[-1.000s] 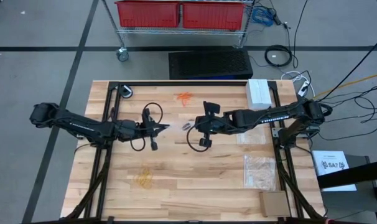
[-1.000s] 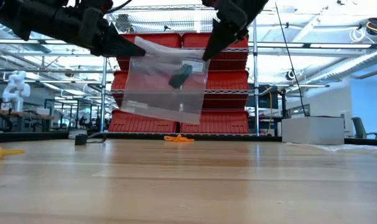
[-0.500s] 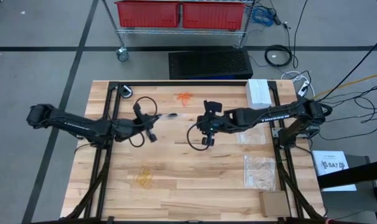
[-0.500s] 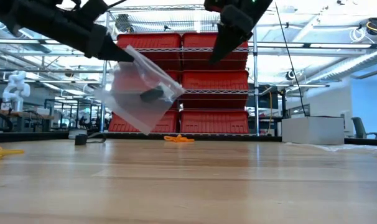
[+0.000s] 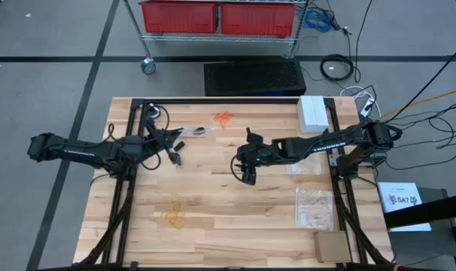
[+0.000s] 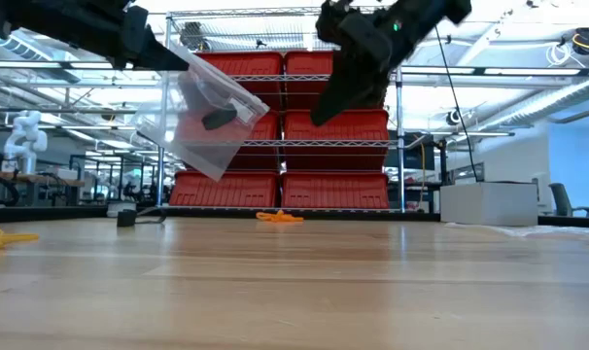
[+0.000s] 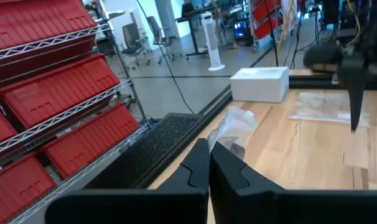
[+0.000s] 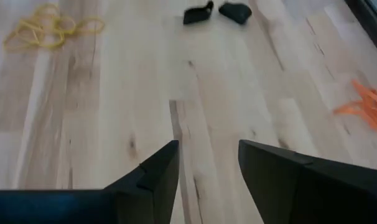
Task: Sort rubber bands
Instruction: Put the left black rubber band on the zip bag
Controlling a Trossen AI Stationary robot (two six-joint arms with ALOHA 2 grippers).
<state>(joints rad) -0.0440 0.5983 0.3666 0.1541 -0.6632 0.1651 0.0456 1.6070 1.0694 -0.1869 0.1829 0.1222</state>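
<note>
Up over the table's left half, the left gripper [image 5: 180, 135] has its fingers pressed together on a corner of a clear plastic bag [image 6: 202, 117], which hangs tilted in the air with the black rubber bands [image 6: 218, 119] bunched inside. The right gripper [image 5: 247, 172] hovers near the table's middle, fingers spread with nothing between them. The orange rubber bands [image 5: 223, 118] lie by the table's 12 o'clock edge, and the pale yellow rubber bands [image 5: 174, 216] sit around 7 o'clock, well apart from both arms. Lots of bare wood [image 5: 228, 218] toward 6 o'clock. The low view shows the bag lifted off the surface; from above it's just a faint smear. More bags [image 5: 314, 205] and a white box [image 5: 312, 113] sit on the 3 o'clock side.
</note>
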